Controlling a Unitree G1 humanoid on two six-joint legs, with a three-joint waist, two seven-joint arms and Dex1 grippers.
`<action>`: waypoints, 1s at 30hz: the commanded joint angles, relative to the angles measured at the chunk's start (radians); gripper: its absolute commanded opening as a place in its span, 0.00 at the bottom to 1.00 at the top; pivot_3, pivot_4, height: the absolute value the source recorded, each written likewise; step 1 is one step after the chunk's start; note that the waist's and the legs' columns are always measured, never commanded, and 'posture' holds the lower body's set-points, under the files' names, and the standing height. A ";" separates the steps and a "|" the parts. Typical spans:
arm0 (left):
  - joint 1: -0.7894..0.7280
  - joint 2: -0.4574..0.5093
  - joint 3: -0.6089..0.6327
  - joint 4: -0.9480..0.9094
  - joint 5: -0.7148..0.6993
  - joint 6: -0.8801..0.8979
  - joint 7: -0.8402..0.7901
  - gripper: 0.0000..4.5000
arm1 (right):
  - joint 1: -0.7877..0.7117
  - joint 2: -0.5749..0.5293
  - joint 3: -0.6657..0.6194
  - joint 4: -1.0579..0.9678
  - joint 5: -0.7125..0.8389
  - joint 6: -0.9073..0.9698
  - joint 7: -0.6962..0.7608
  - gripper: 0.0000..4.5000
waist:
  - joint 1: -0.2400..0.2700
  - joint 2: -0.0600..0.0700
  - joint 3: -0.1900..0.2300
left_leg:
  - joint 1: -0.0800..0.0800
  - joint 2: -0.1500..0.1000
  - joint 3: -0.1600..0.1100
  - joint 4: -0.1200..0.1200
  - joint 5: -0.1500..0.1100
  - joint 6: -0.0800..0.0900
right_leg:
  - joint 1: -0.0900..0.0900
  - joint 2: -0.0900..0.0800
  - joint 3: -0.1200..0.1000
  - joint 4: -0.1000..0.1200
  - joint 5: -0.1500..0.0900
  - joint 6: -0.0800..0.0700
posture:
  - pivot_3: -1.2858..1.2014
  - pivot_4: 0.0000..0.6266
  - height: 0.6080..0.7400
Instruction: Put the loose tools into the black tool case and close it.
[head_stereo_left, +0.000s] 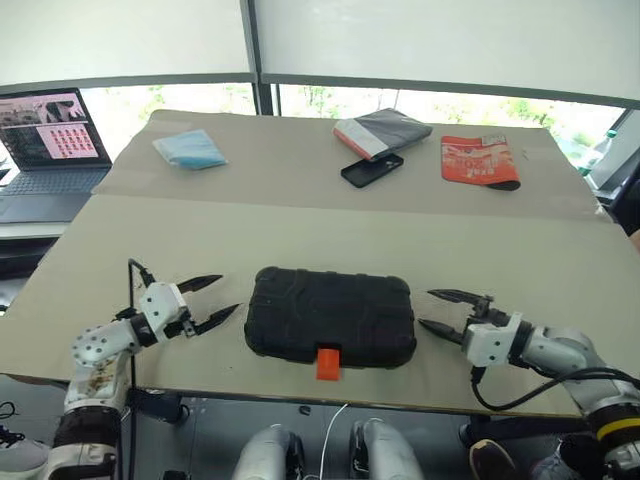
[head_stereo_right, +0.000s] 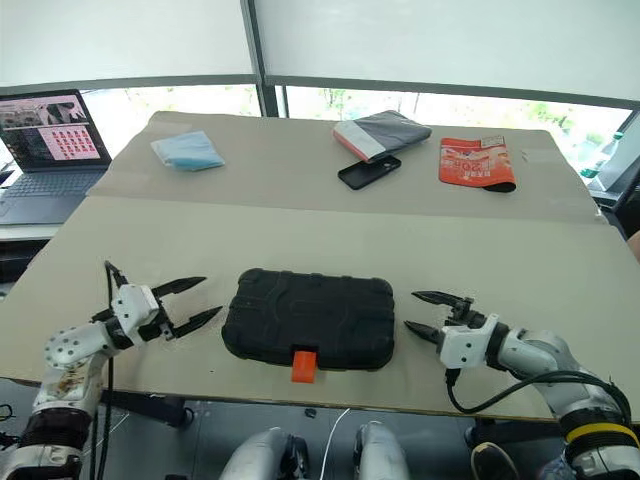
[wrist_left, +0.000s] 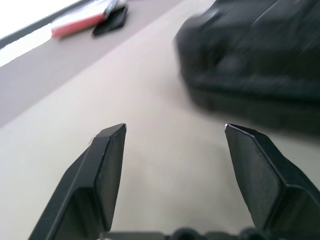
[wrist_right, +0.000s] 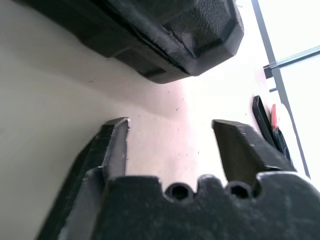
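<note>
Case flanked by my two end effectors, left and right, both released and empty, each just beside an end. It lies shut on the bench near edge, orange latch toward me. Packing looks finished; next I'd grip the case at both ends.

Bright daylight from windows behind case, glare there; case blurred in left wrist view, soft shadows underneath.
</note>
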 joint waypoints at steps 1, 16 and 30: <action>-0.067 0.008 -0.015 -0.009 -0.015 0.073 0.003 0.72 | 0.121 -0.050 -0.040 -0.177 0.274 0.201 0.136 0.55 | 0.005 0.000 0.000 | 0.000 0.000 0.000 0.000 0.000 0.001 | 0.001 0.000 0.000 -0.001 0.000 0.000 | 0.52 0.24 1.00; -0.491 -0.096 -0.231 0.218 0.117 0.286 -0.033 0.00 | 0.339 -0.080 0.053 -0.780 0.424 0.793 0.255 0.00 | 0.009 -0.006 0.003 | -0.003 -0.003 -0.001 0.003 -0.004 0.007 | 0.001 -0.002 -0.001 -0.003 0.003 0.006 | 0.52 0.24 1.00; -0.422 -0.066 -0.218 0.159 0.041 0.394 -0.239 0.00 | -0.041 0.162 0.096 -0.480 0.147 0.843 0.116 0.00 | 0.002 -0.010 0.005 | -0.021 -0.003 -0.002 0.016 0.001 0.015 | -0.015 -0.002 -0.002 0.002 0.005 0.008 | 0.52 0.24 1.00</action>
